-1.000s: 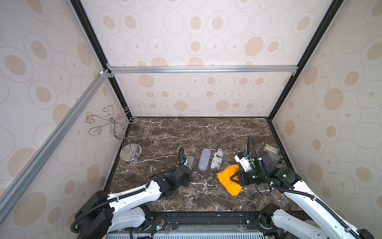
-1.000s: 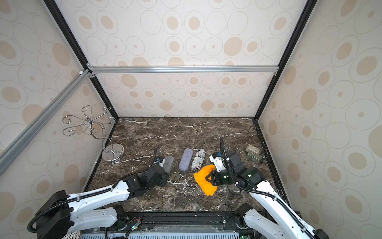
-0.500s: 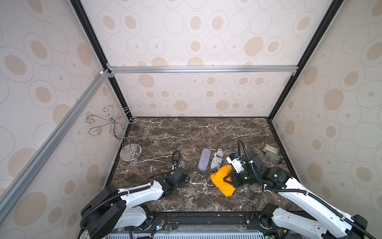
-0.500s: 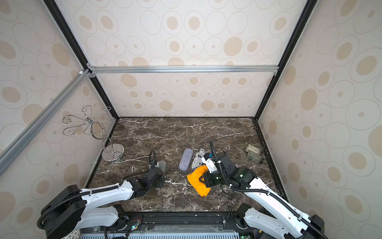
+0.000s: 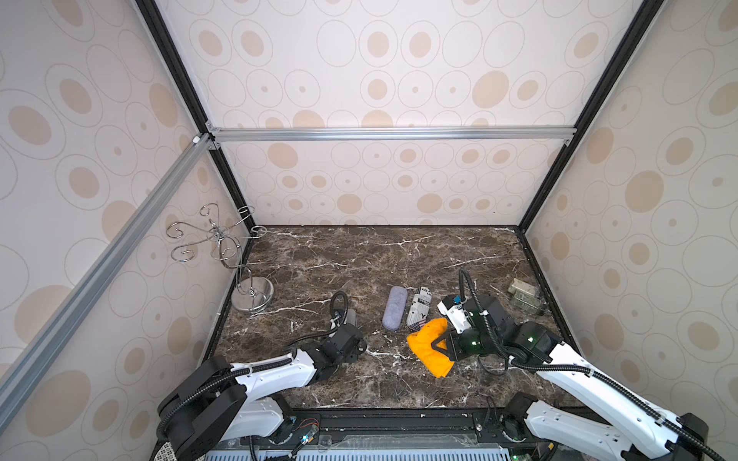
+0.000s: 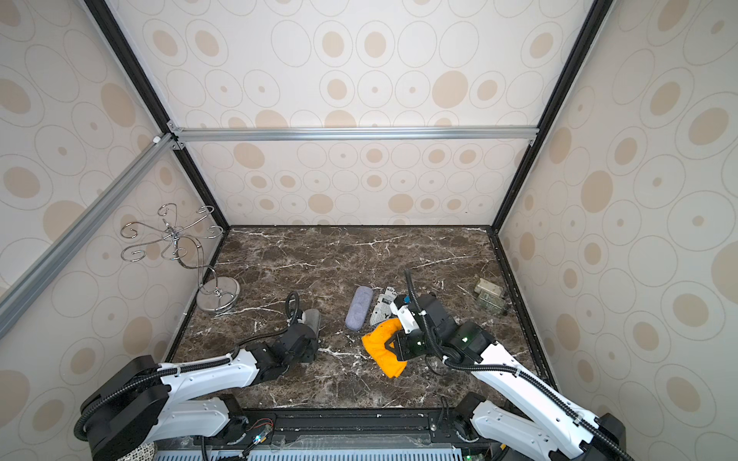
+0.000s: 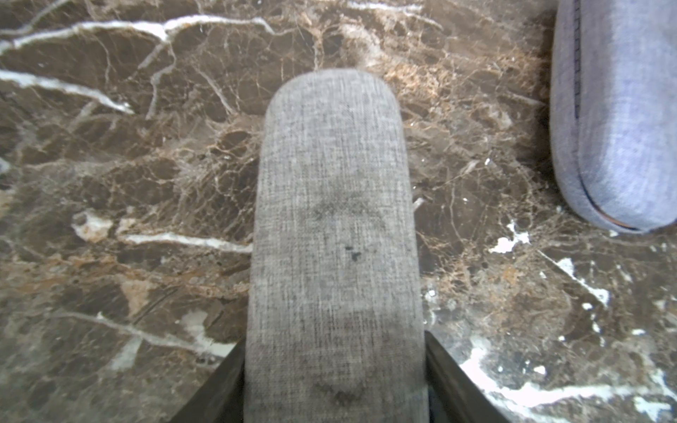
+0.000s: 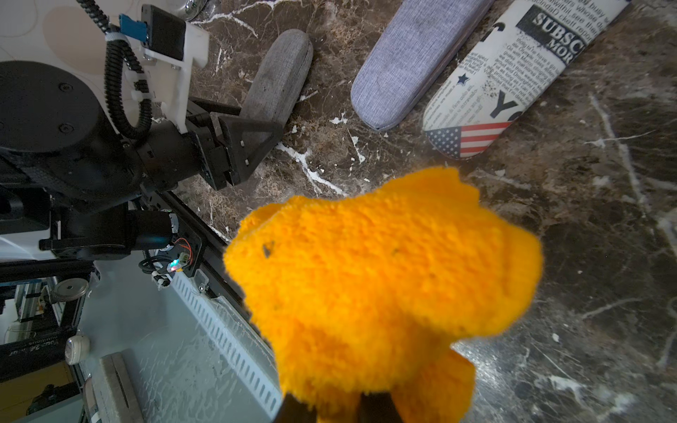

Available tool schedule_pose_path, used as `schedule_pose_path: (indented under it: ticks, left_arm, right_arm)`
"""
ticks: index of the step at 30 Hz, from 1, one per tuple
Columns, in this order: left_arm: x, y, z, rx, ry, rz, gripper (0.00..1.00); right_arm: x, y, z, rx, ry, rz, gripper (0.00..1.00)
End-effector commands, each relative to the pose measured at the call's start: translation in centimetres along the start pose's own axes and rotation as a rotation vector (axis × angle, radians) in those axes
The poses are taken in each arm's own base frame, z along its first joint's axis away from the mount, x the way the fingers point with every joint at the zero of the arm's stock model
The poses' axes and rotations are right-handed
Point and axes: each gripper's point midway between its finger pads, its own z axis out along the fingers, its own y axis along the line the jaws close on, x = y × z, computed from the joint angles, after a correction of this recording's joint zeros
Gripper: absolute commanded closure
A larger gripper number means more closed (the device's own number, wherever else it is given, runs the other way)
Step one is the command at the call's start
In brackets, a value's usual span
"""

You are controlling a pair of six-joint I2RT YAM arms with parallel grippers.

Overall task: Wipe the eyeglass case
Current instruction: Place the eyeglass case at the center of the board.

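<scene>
On marble [image 5: 359,259], grey eyeglass case [image 7: 335,219] sits between left claw's [image 7: 335,344] jaws (grip unclear)

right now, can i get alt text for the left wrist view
A stained grey fabric eyeglass case lies lengthwise on the brown marble table, its near end between the two black fingers of the left claw; whether they squeeze it is unclear. The end of a blue-grey case shows at the frame's edge.

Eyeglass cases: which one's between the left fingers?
The grey case, with dark smudges. The blue case and the newsprint case lie farther off, side by side.
</scene>
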Motion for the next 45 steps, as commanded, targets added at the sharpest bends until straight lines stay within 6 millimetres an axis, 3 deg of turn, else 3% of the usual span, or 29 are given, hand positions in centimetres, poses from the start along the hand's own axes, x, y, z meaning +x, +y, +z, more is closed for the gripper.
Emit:
schedule_pose_path:
  ticks: [1, 14, 19, 31, 45]
  left_arm:
    - [0.5, 0.6, 0.2, -0.011, 0.013, -0.029, 0.3]
    - [3.0, -1.3, -1.9, 0.149, 0.112, -0.028, 0.1]
    - [3.3, -3.2, -2.8, 0.241, 0.152, -0.013, 0.11]
    - [1.3, -8.4, -3.1, 0.393, 0.163, 0.001, 0.22]
    - [-2.9, -10.2, -0.3, 0.358, 0.108, 0.062, 0.18]
  right_arm:
    - [-0.1, 0.1, 0.0, -0.001, -0.013, -0.004, 1.0]
    - [0.2, -0.5, 0.2, 0.02, -0.012, 0.007, 1.0]
    - [0.1, -0.4, 0.3, 0.017, -0.013, 0.009, 1.0]
    - [0.6, -1.1, 0.3, 0.044, -0.011, 0.016, 1.0]
    - [1.1, -2.0, 0.6, 0.08, 0.0, 0.015, 1.0]
